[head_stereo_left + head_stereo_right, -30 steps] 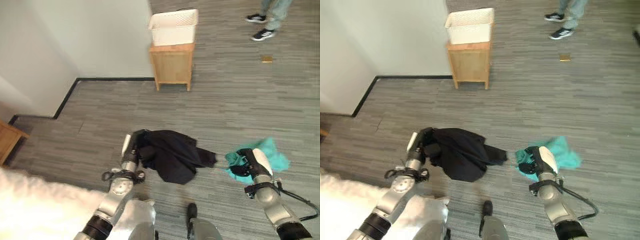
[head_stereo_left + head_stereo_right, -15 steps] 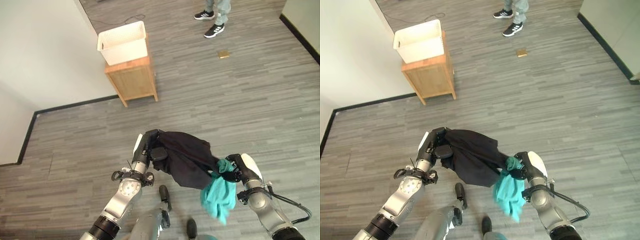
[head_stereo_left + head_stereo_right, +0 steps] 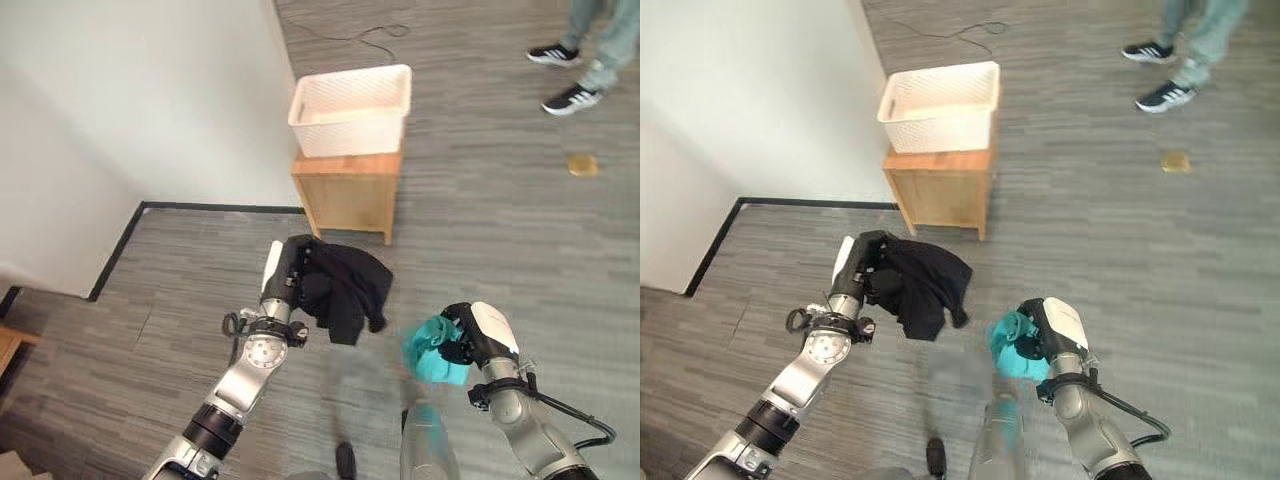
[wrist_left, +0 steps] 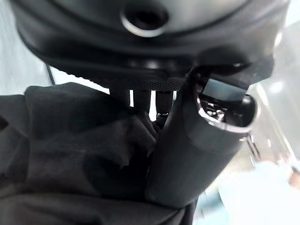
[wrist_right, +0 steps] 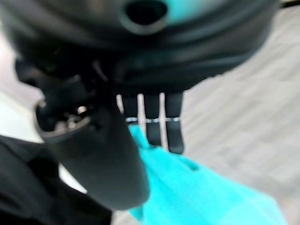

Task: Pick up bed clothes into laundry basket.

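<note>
While both garments hang off the floor, we carry them toward the laundry basket (image 3: 352,108).
We hold the black garment (image 3: 340,285) in our left hand (image 3: 288,280), fingers curled into the cloth, its long axis drooping toward 5 o'clock. Our right hand (image 3: 470,338) is clenched on the teal cloth (image 3: 430,352), bunched with no clear axis. The basket sits at 12 o'clock on a wooden cabinet (image 3: 348,195), well apart from both hands. Risk as we judge it: the loose black tail could snag on the cabinet or miss the rim. A person's shoes (image 3: 570,98) stand at 2 o'clock.
</note>
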